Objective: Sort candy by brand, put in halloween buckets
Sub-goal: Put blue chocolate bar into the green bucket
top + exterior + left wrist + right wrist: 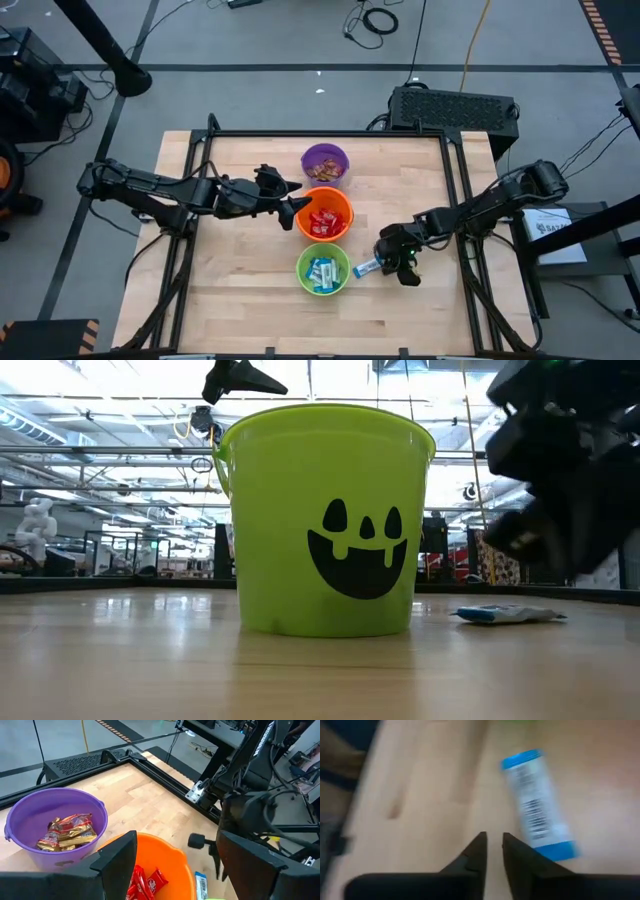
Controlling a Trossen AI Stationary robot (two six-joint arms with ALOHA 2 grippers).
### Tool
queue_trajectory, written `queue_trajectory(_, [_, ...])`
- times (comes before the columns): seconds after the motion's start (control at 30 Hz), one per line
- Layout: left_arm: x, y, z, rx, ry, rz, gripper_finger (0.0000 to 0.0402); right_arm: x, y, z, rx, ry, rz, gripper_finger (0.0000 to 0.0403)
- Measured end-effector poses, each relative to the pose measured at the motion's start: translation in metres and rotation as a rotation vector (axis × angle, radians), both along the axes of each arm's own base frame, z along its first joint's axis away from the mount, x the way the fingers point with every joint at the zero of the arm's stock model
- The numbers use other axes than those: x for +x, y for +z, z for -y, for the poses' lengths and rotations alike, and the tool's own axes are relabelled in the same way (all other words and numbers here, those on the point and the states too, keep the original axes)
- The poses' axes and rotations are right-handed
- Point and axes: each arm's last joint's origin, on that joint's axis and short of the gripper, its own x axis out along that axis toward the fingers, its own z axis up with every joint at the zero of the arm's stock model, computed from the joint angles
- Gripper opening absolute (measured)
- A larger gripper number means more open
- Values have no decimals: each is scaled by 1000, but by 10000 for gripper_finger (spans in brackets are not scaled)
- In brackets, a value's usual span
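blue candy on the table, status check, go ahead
Right claw nearly shut, empty, beside blue candy. Candy loose on table, just outside green bucket. Left claw open, empty, at orange bucket. Nothing blocking.

Robotics lab: floor cables (375, 20), distant workstations (120, 550)

Three buckets (324, 216) in a row mid-table, one loose candy (367, 267) just right of the nearest

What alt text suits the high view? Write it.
Purple bucket, orange bucket and green bucket in a row on a table. Left end effector at the orange rim; right end effector beside a loose blue candy.
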Motion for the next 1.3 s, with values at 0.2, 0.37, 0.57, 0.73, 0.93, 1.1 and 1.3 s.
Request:
queue_trajectory(0.2, [0, 0, 0, 1, -1, -1, 278, 0, 4, 6, -210, -46, 101, 162])
queue_trajectory(0.37, [0, 0, 0, 1, 0, 0, 278, 1, -9, 6, -274, 26, 63, 270])
queue_trajectory(0.57, [0, 0, 0, 1, 2, 0, 278, 5, -22, 5, -309, 51, 32, 292])
queue_trajectory(0.73, [0, 0, 0, 1, 2, 0, 278, 5, -26, 5, -333, 67, 22, 241])
queue_trajectory(0.93, [0, 0, 0, 2, 2, -1, 278, 5, -26, 6, -345, 67, 20, 161])
queue_trajectory(1.1, [0, 0, 0, 2, 2, -1, 278, 4, -27, 6, -337, 74, 17, 113])
queue_trajectory(1.3, [0, 0, 0, 3, 2, -1, 278, 4, -27, 5, -332, 91, 18, 65])
